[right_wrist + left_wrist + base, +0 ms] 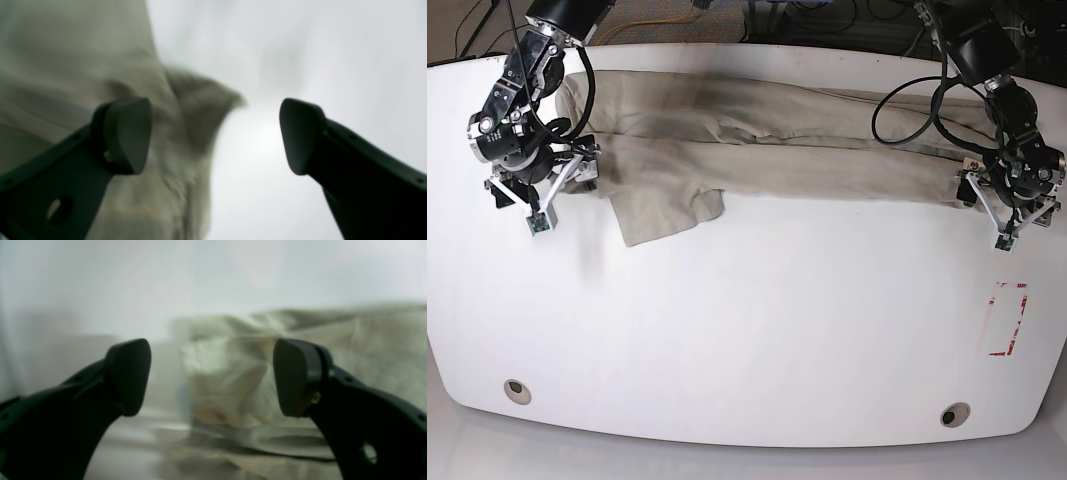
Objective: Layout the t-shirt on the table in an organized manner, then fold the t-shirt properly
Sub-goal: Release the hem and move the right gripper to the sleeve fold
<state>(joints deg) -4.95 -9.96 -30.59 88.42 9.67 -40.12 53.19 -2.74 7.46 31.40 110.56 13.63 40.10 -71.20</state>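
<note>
In the left wrist view, the left gripper (211, 376) is seen with its two black, rounded pads spread wide apart and nothing held between them. Beyond the gap, the plain beige-khaki, thin and wrinkled t-shirt (300, 350) is seen bunched in blurred folds, spreading to the right edge of the picture. The large glossy white tabletop (100, 290) is seen behind and to the left of the cloth.

In the right wrist view, the right gripper (215, 135) is likewise shown with its black pads set wide, and no cloth is clamped between them. The t-shirt (83, 66) fills the left part of the picture, and a rounded flap of it reaches toward the gap. The left pad is seen in front of the fabric; whether it touches the fabric cannot be told through the blur. Bare white table (317, 50) is seen on the right.

In the base view, the t-shirt (777, 140) is laid as a long, rumpled band across the far part of the table (747, 330), with one flap hanging toward the near side at the left. The right gripper (542, 190) is placed at the band's left end, the left gripper (1012, 210) at its right end, both with fingers splayed. A red dashed rectangle mark (1007, 320) and two small round grey holes (517, 390) are seen on the near part of the table, well apart from the cloth
</note>
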